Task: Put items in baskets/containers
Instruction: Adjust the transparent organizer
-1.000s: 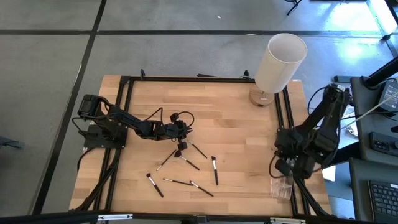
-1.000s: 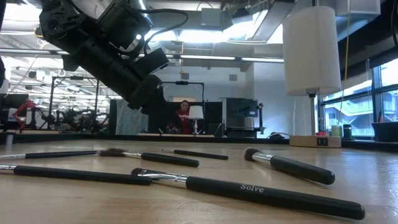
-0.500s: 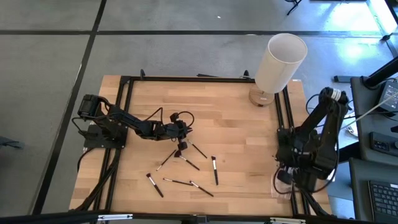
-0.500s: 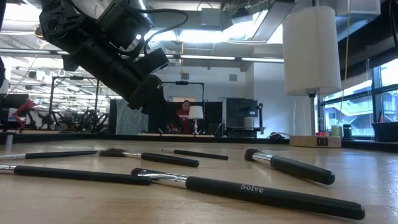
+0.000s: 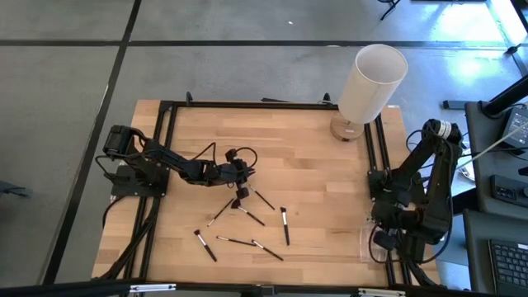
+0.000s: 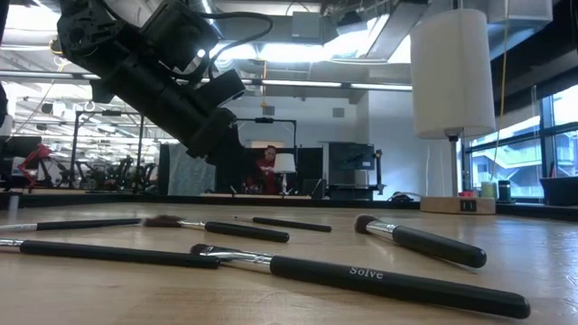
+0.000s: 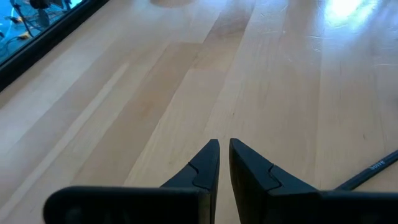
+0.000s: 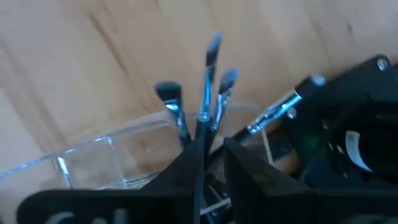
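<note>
On the wooden desk (image 5: pixel 305 165), seven makeup brushes (image 5: pixel 285 225) lie scattered near the middle and front, seen from above; in the low view the nearest one (image 6: pixel 361 281) carries the word "Solve" on its black handle. The left gripper (image 5: pixel 240 196) sits over the centre of the desk just above this scatter, pointing forward at a slant, and its own wrist view shows its fingers (image 7: pixel 208 163) drawn almost together with only a thin slit between them and nothing held; part of one black brush handle (image 7: pixel 370 175) lies on the wood just beside them. The right gripper (image 5: pixel 382 241) hangs at the front right corner of the desk over the clear plastic box (image 5: pixel 371 245). In the right wrist view the box (image 8: pixel 99 155) holds several brushes (image 8: pixel 211 81) standing on end with their bristle tips up, leaning against each other, and the right gripper's fingers (image 8: pixel 193 165) stand a little apart among the handles; whether they grip one I cannot tell. A tall white cylinder (image 5: pixel 371 82) on a round wooden base stands at the far right corner. In the room beyond the desk a person (image 6: pixel 266 169) in red is seated.
</note>
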